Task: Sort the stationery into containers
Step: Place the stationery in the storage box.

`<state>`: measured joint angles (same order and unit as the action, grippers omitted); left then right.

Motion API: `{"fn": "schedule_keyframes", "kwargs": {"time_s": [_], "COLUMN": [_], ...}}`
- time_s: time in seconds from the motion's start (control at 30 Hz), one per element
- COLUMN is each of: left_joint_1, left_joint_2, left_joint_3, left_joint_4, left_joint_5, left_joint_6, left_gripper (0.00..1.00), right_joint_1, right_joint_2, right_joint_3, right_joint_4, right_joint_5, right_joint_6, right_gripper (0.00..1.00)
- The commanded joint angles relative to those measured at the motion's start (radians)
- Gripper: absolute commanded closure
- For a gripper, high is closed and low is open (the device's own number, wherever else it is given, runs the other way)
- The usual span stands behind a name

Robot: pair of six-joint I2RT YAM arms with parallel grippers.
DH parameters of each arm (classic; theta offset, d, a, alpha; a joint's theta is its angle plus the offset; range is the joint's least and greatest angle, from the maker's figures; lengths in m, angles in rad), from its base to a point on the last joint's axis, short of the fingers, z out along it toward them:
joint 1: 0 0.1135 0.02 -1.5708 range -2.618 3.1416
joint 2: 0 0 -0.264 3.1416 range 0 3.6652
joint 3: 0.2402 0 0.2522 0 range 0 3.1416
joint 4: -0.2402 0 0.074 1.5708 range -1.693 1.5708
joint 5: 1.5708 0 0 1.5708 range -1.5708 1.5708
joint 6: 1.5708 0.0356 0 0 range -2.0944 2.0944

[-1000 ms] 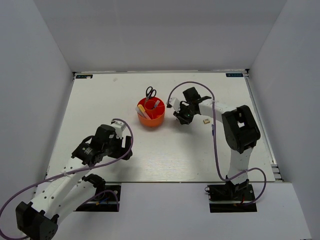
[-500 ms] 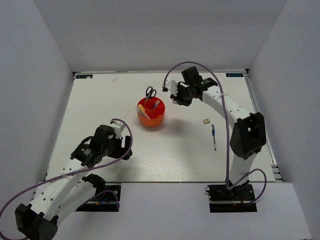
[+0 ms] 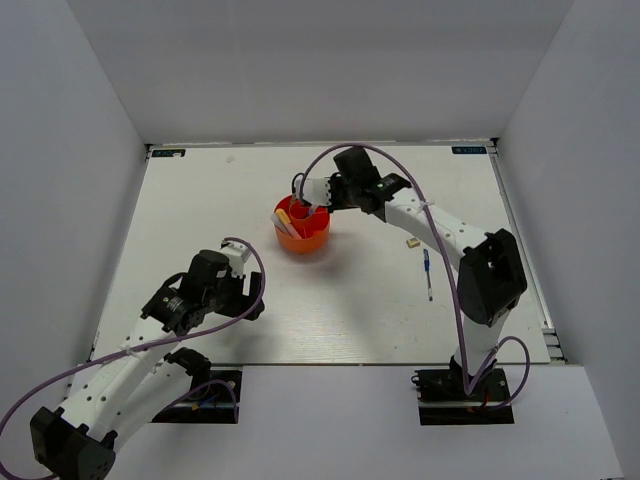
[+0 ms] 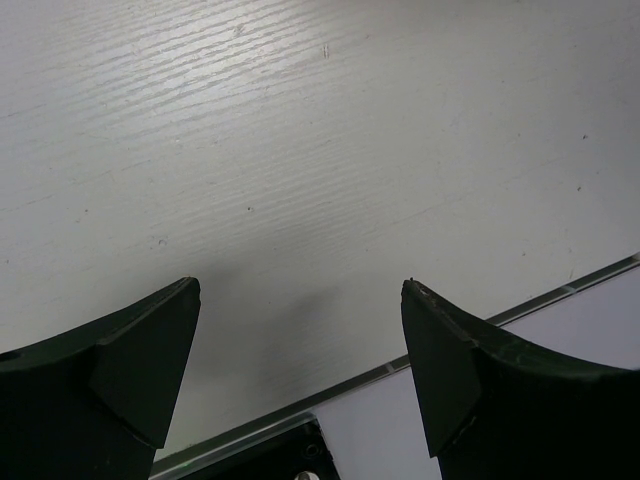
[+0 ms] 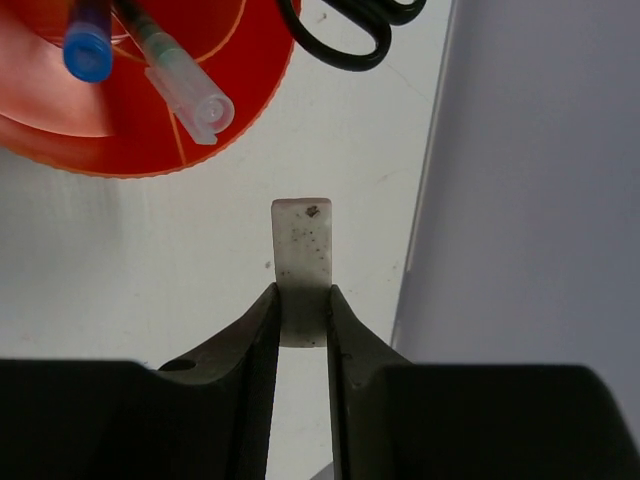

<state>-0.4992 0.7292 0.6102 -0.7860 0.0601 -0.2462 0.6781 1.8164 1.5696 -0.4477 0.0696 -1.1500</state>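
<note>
My right gripper (image 5: 302,292) is shut on the small grey-white eraser block (image 5: 302,250), which sticks out past the fingertips. In the top view the right gripper (image 3: 320,192) hangs at the back right rim of the round orange container (image 3: 303,243), with the eraser (image 3: 314,190) pointing towards it. The container (image 5: 120,150) holds a blue-capped pen (image 5: 88,50) and a clear-capped marker (image 5: 190,95). Black-handled scissors (image 3: 300,184) stand in it too. A tan cube (image 3: 410,241) and a dark pen (image 3: 427,272) lie to the right. My left gripper (image 4: 300,290) stands open over bare table.
White walls close in the table on three sides. The table's front edge (image 4: 500,315) runs just under my left gripper (image 3: 250,300). The right arm's purple cable (image 3: 400,160) arcs above the tabletop behind the container.
My right arm has swung from right of the container to the back, then left to its rim, carrying the eraser. The left arm has not moved.
</note>
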Motion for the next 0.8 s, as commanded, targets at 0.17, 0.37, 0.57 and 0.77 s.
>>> {"fn": "schedule_keyframes", "kwargs": {"time_s": [0.17, 0.37, 0.57, 0.77], "left_joint_1": [0.002, 0.004, 0.004, 0.004], "left_joint_2": [-0.007, -0.007, -0.01, -0.011], "left_joint_3": [-0.009, -0.007, -0.006, -0.007], "left_joint_4": [0.002, 0.001, 0.001, 0.001], "left_joint_5": [-0.006, -0.009, -0.008, -0.006], "left_joint_6": [0.008, 0.012, 0.013, 0.013], "left_gripper": [0.08, 0.08, 0.08, 0.07], "right_joint_1": [0.026, 0.044, 0.058, 0.066], "right_joint_2": [-0.009, 0.034, 0.058, 0.084], "right_joint_3": [-0.097, -0.043, -0.025, -0.01], "right_joint_4": [0.198, 0.178, 0.153, 0.155], "right_joint_5": [0.042, 0.012, -0.008, 0.002], "right_joint_6": [-0.217, -0.198, -0.177, -0.133], "right_gripper": [1.0, 1.0, 1.0, 1.0]}}
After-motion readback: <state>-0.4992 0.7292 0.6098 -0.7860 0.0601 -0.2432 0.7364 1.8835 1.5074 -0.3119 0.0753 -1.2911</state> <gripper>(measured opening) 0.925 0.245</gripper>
